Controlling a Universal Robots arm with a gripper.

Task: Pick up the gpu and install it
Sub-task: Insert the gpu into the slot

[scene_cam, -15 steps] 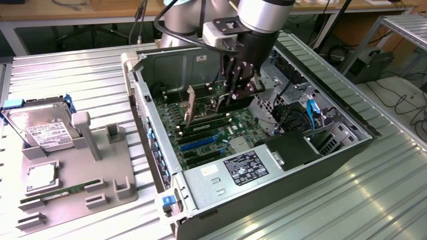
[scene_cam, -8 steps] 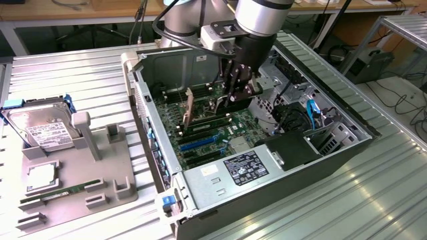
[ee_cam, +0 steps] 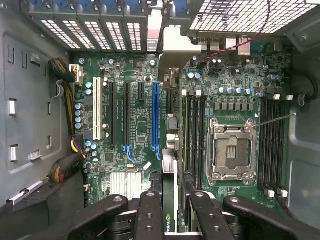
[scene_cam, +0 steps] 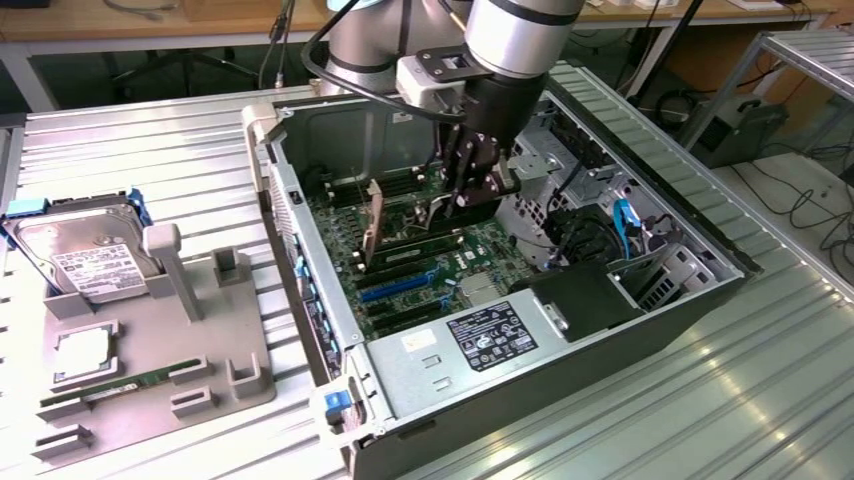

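The gpu (ee_cam: 170, 172) stands on edge between my fingers. It is a thin card with a green logo near the grip, and its silver bracket (ee_cam: 175, 42) reaches the case's rear slot openings. It lines up over a black slot just beside the long blue slot (ee_cam: 156, 115) of the motherboard (ee_cam: 135, 125). Whether it is seated I cannot tell. My gripper (ee_cam: 171, 199) is shut on the card's near end. In the exterior view the gripper (scene_cam: 463, 200) is low inside the open computer case (scene_cam: 694, 270), over the board.
A grey fixture (scene_cam: 200, 370) at the exterior view's left holds a hard drive (scene_cam: 83, 255), a CPU (scene_cam: 83, 350) and a green RAM stick (scene_cam: 114, 385). Inside the case are the CPU socket (ee_cam: 231, 150), cable bundles (ee_cam: 67, 100) and the power supply (scene_cam: 487, 335).
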